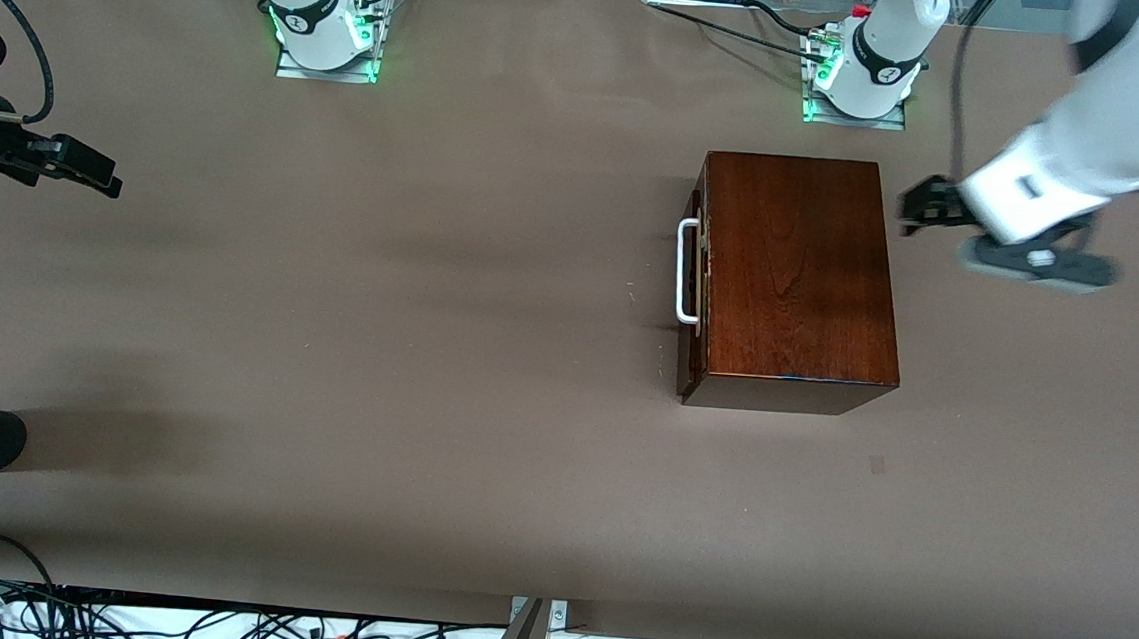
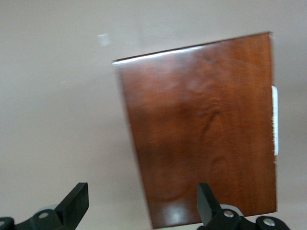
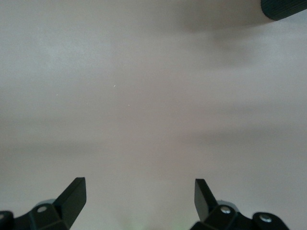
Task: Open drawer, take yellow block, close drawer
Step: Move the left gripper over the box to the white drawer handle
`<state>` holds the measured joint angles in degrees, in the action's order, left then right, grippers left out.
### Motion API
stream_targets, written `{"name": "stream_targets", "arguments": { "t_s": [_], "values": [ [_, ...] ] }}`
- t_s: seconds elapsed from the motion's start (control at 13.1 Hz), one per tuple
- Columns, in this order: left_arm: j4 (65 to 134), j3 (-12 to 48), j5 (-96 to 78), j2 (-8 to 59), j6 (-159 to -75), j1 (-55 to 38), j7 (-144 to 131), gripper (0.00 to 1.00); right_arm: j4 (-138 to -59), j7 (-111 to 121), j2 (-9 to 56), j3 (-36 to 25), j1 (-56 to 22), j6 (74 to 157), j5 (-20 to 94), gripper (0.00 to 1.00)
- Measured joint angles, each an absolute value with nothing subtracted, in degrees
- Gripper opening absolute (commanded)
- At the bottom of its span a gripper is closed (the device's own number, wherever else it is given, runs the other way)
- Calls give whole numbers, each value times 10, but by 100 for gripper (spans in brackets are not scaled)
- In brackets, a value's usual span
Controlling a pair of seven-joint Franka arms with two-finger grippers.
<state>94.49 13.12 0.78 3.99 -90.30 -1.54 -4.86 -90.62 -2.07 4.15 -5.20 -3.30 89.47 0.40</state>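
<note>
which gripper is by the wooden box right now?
The left gripper, open, up beside the wooden box at the left arm's end. The right gripper waits open at the right arm's end.

Robotics lab: bolted arm bases (image 1: 327, 37), cables (image 1: 207, 625).

Table (image 1: 427, 350): brown matte top, plain, w/ a small pale mark near the box, on the side nearer the front camera. Wooden box (image 1: 798, 275): dark reddish-brown, sits flat on the table toward the left arm's end. Drawer (image 1: 695, 278) pushed in; white bar handle (image 1: 685, 270) faces the right arm's end. Two arm bases bolted along the table edge.
</note>
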Motion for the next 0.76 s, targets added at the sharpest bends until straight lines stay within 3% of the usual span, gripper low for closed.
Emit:
{"name": "stream_targets", "arguments": {
  "t_s": [0.31,0.76],
  "values": [
    [921,220,8,119,-951,-30,-173,100,-906,-21,41,-52,-33,895,4,100],
    [904,234,80,216,-1037,-171,-358,100,-906,-21,41,-52,-33,895,4,100]
  ]
}}
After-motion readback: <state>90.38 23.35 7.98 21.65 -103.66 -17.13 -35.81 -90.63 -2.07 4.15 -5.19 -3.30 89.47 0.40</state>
